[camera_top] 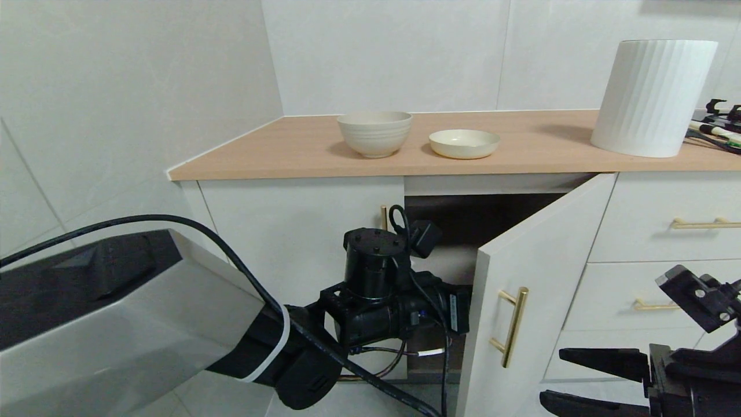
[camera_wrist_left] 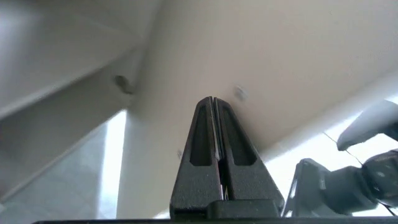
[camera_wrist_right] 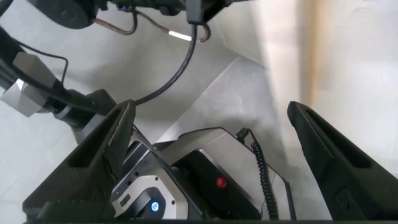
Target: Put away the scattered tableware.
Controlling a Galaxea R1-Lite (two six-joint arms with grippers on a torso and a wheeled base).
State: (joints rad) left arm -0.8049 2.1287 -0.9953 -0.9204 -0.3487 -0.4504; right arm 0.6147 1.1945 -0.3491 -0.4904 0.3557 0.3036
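A cream ribbed bowl (camera_top: 374, 134) and a shallow cream dish (camera_top: 464, 143) stand side by side on the wooden countertop (camera_top: 289, 153). Below them the white cabinet door (camera_top: 538, 272) with a gold handle (camera_top: 512, 327) stands ajar. My left arm's wrist (camera_top: 399, 307) is low in front of the cabinet opening, its tip hidden behind the door's edge. In the left wrist view, my left gripper (camera_wrist_left: 213, 109) is shut with nothing in it, close to a white panel. My right gripper (camera_top: 553, 375) (camera_wrist_right: 210, 107) hangs open and empty, low beside the door's outer face.
A tall white ribbed container (camera_top: 654, 95) stands on the counter's right, with small tools (camera_top: 718, 130) beyond it. Drawers with gold handles (camera_top: 703, 223) fill the right side. Tiled walls close off the left and back. The cabinet interior (camera_top: 474, 217) is dark.
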